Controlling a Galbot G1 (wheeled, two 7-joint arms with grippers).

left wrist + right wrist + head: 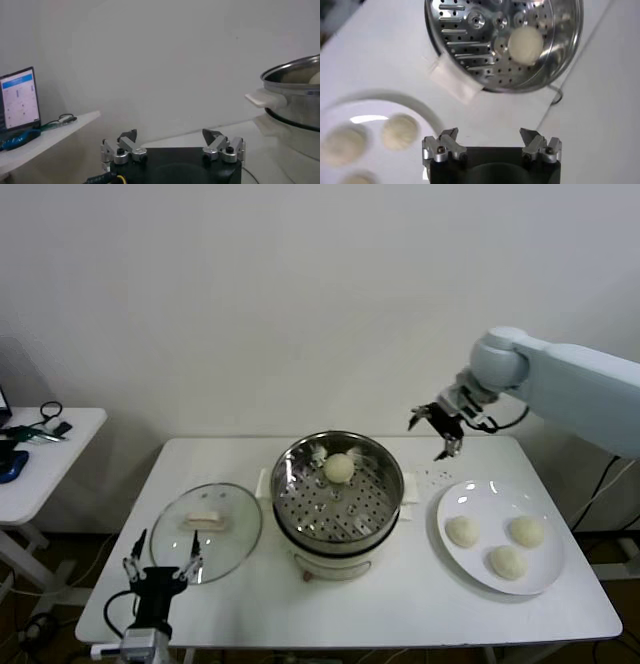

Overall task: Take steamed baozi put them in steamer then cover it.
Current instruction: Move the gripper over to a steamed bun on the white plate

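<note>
The steel steamer [338,502] stands at the table's middle on its cream-white base; one baozi [339,468] lies on its perforated tray near the far side. Three baozi [462,531] [526,531] [507,562] lie on a white plate [500,534] at the right. My right gripper [440,427] is open and empty, in the air between the steamer and the plate, toward the table's far edge. The right wrist view shows the steamer [470,35] with its baozi [524,44], and plate baozi [400,131]. My left gripper [160,567] is open and empty, parked at the table's front left edge.
The glass lid [206,532] with a cream handle lies flat on the table left of the steamer. A small side table [40,454] with cables stands at the far left. In the left wrist view the steamer's side handle [265,98] shows, and a screen [19,98].
</note>
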